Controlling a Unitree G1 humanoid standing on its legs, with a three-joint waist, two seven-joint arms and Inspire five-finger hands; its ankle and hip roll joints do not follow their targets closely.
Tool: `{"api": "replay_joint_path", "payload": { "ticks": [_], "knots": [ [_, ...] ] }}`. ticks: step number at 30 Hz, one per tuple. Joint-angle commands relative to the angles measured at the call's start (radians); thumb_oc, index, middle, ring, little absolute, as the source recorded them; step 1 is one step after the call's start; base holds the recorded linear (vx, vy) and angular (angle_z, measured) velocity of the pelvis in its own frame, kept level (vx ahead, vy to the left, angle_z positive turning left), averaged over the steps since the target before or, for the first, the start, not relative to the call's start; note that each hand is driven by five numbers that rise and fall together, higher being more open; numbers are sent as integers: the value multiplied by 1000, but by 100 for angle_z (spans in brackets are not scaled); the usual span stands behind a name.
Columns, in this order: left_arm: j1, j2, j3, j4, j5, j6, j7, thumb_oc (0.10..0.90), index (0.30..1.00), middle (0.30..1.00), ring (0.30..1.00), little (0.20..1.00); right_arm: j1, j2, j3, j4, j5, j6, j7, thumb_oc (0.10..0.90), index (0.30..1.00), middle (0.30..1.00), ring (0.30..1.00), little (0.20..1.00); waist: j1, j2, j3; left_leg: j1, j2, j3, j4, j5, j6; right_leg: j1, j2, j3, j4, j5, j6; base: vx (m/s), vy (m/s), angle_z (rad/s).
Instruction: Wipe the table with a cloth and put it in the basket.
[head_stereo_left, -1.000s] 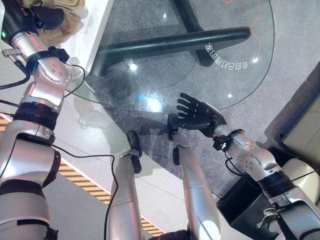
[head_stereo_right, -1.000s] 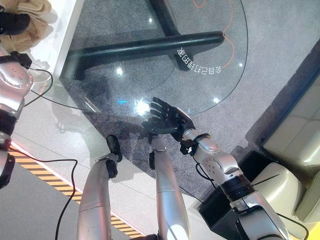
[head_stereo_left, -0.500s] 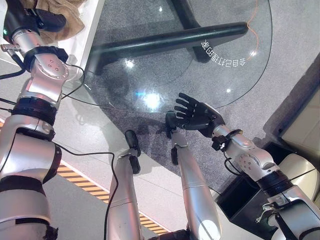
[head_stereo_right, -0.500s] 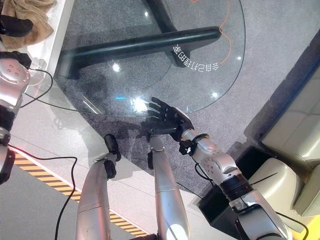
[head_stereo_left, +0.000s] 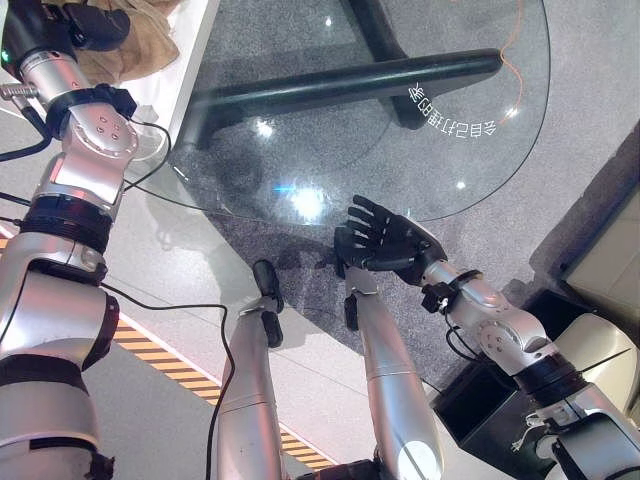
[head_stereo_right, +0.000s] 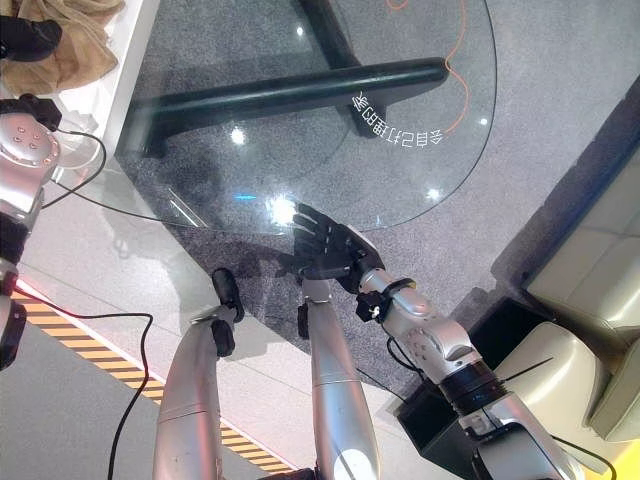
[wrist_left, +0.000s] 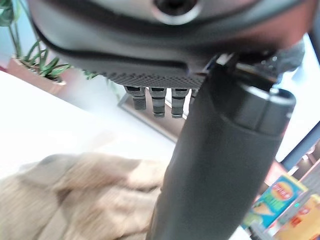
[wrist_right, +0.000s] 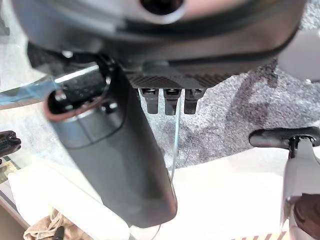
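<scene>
Left robot hand (head_stereo_left: 90, 28) is open near the beige cloth (head_stereo_left: 145, 35); right robot hand (head_stereo_left: 385, 240) open.

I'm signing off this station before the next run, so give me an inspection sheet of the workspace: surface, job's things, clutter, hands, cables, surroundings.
Surface: round glass table, bare, with ceiling-light glare; dark base bars show through it.
Job's things: beige cloth lies on the white surface beside the glass, at the left hand; basket: nothing seen.
Clutter: nothing seen on the glass.
Hands: left hand is at the cloth, its fingers open; right hand is open, fingers spread, at the near glass edge, holding nothing.
Cables: black cable by the robot's left arm; the orange line is printed on the glass.
Surroundings: grey carpet, cream seat, yellow-black floor tape.
</scene>
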Motion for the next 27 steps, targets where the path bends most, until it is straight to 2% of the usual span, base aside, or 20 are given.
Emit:
{"api": "replay_joint_path", "payload": {
  "ticks": [1, 4, 5, 11, 12, 18, 20, 22, 24, 26, 27],
  "knots": [
    [45, 120, 106, -121, 81, -106, 134, 800, 900, 900, 900, 900, 85, 9, -78, -136, -25, -66, 4, 800, 900, 900, 900, 900, 52, 37, -21, 129, -55, 20, -203, 78, 63, 71, 37, -35, -60, 1, 14, -47, -67, 4],
    [101, 131, 166, -171, 103, -144, 151, 800, 900, 900, 900, 900, 113, 26, -92, -155, -48, -72, 0, 800, 900, 900, 900, 900, 66, 46, -21, 154, -61, 14, -215, 84, 63, 97, 39, -45, -51, -17, 9, -77, -91, 1],
    [111, 137, 192, -190, 112, -154, 154, 800, 900, 900, 900, 900, 112, 28, -102, -162, -54, -72, 1, 800, 900, 900, 900, 900, 65, 45, -21, 136, -64, 25, -226, 118, 67, 83, 33, -52, -61, 7, 0, -131, -124, 4],
    [238, 126, 306, -296, 138, -218, 150, 800, 900, 900, 900, 900, 155, 51, -125, -185, -72, -80, -4, 800, 900, 900, 900, 900, 90, 55, -21, 192, -71, 18, -252, 133, 62, 148, 40, -74, -51, -30, -13, -72, -103, 11],
    [290, 111, 343, -330, 141, -246, 144, 800, 900, 900, 900, 900, 171, 61, -131, -190, -78, -86, 0, 800, 900, 900, 900, 900, 100, 58, -21, 213, -71, 14, -263, 138, 61, 170, 44, -82, -46, -44, -18, -85, -148, 6],
    [534, 41, 477, -503, 132, -306, 25, 800, 900, 900, 900, 900, 226, 90, -159, -200, -101, -100, 15, 800, 900, 900, 900, 900, 141, 65, -21, 299, -76, -10, -293, 154, 48, 269, 63, -116, -21, -112, -40, -82, -143, 11],
    [660, -11, 524, -582, 104, -347, -31, 800, 900, 900, 900, 900, 256, 96, -168, -195, -106, -112, 25, 800, 900, 900, 900, 900, 158, 64, -21, 333, -78, -21, -297, 159, 38, 317, 67, -128, -17, -137, -48, -70, -171, 10],
    [752, -63, 537, -653, 78, -347, -100, 800, 900, 900, 900, 900, 274, 104, -167, -187, -115, -119, 29, 800, 900, 900, 900, 900, 171, 63, -21, 358, -78, -28, -300, 162, 30, 353, 68, -140, -17, -152, -54, -63, -162, 17],
    [834, -105, 540, -722, 44, -343, -165, 800, 900, 900, 900, 900, 293, 110, -172, -187, -122, -119, 46, 800, 900, 900, 900, 900, 184, 61, -21, 382, -78, -38, -304, 167, 23, 386, 70, -154, -16, -166, -61, -61, -162, 10],
    [941, -175, 522, -791, 54, -356, -227, 800, 900, 900, 900, 900, 318, 115, -171, -170, -127, -131, 60, 800, 900, 900, 900, 900, 201, 56, -21, 413, -79, -51, -305, 170, 14, 435, 72, -166, -18, -181, -65, -48, -208, 12],
    [1013, -232, 496, -832, 23, -351, -292, 800, 900, 900, 900, 900, 339, 121, -164, -155, -130, -142, 69, 800, 900, 900, 900, 900, 214, 54, -21, 435, -79, -63, -305, 172, 8, 468, 72, -176, -16, -190, -66, -32, -183, 10]
  ]
}}
